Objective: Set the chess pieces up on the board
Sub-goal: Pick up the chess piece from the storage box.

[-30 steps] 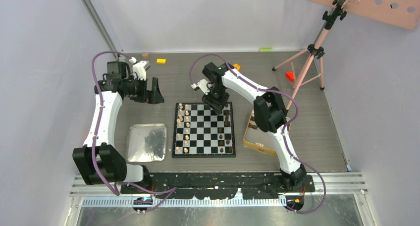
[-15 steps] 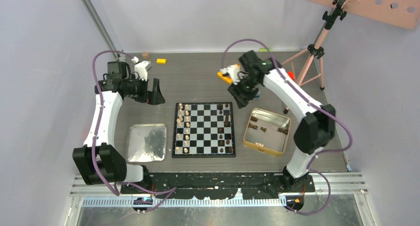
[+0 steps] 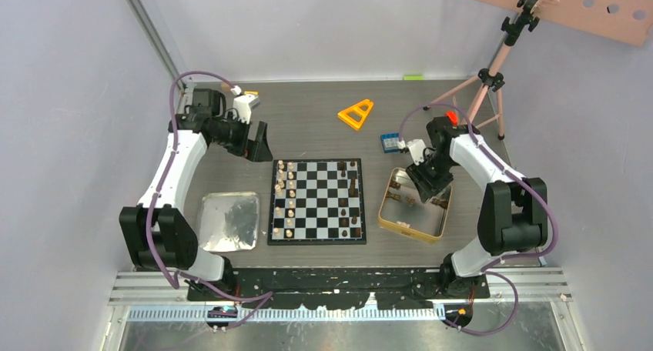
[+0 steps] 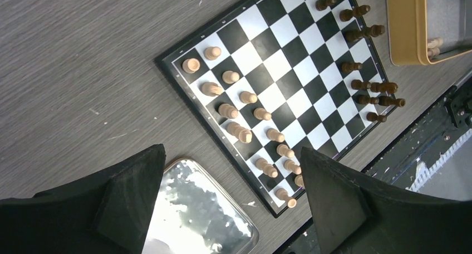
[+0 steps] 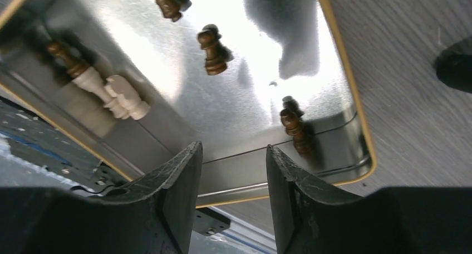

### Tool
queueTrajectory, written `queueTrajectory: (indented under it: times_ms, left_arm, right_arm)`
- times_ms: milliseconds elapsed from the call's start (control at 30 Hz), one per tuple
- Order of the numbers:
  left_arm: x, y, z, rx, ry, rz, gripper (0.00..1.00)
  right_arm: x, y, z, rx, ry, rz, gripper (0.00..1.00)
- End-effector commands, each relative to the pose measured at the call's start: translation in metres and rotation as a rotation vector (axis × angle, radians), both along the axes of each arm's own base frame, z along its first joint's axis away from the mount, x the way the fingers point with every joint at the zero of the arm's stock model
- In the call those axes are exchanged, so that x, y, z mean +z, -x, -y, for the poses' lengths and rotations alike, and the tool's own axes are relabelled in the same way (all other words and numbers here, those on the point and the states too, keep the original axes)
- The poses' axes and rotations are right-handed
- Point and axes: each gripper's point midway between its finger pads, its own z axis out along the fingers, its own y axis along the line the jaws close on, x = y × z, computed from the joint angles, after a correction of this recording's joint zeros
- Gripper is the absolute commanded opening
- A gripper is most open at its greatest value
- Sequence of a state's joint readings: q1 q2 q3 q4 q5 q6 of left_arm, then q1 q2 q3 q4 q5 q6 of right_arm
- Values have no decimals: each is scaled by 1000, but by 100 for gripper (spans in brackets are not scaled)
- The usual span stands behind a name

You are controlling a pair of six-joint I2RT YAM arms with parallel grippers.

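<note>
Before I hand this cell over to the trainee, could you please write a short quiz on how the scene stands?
1. True or false: the right claw, over the gold-rimmed tin, is gripping a chess piece.
2. On the board, the light pieces stand along the side nearest: A) the silver tray; B) the gold-rimmed tin; C) neither, they fill the middle.
3. Which colours of pieces lie in the tin?
Key: 1. False, its jaws are apart with nothing between them. 2. A. 3. Both: dark pieces and light ones.
</note>
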State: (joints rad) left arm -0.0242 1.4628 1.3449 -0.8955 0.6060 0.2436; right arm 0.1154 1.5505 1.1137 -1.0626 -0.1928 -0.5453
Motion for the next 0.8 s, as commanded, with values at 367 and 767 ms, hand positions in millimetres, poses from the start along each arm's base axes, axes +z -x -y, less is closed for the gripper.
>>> queueTrajectory:
  times_ms: [367, 767]
  left_arm:
    - [16, -5, 8, -35, -5, 75, 94]
    - [18, -5, 9, -34, -3, 75, 94]
  right_arm:
    - [-44, -23, 44, 172, 217, -44, 51]
    - [-45, -24, 53, 216, 268, -58, 28]
